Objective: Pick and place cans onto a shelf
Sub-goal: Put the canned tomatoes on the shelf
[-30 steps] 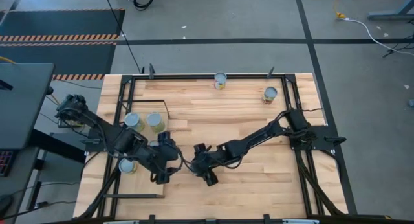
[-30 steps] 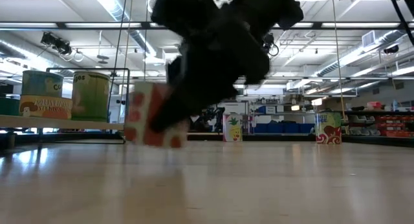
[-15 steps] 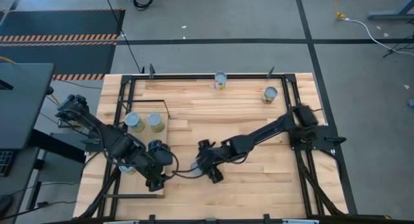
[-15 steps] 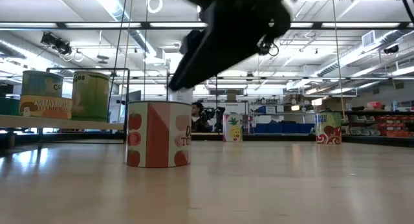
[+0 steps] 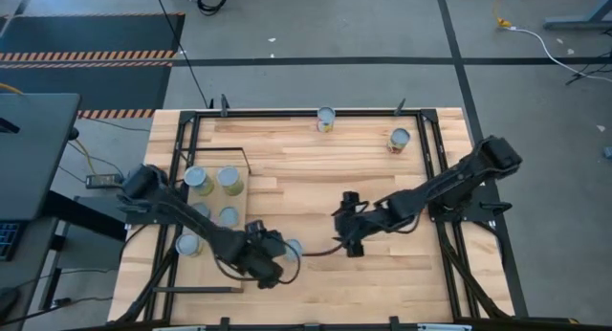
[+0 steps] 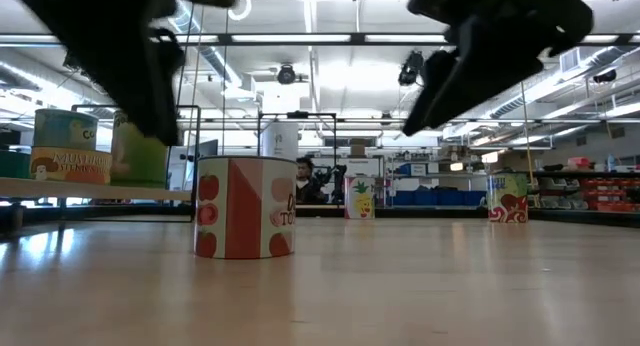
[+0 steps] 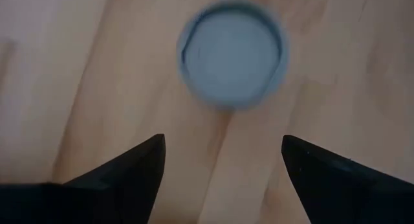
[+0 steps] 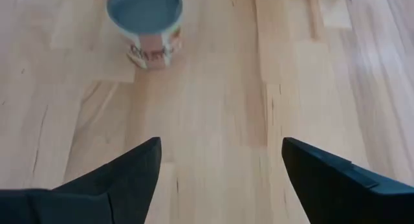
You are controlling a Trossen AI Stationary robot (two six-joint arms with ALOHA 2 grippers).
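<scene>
With its fingers spread wide and empty, the left gripper [image 7: 220,179] should be centred over the red-and-white can [image 7: 231,52] before being lowered and closed squarely

2 matte black arms, each a chain of chunky jointed segments, with thin black cables looping alongside. The left gripper [image 5: 279,271] and right gripper [image 5: 350,237] each end in 2 dark fingers [image 7: 126,179], flat-faced wedges tapering to sharp points, plain and unmarked, near-black against the light.
</scene>
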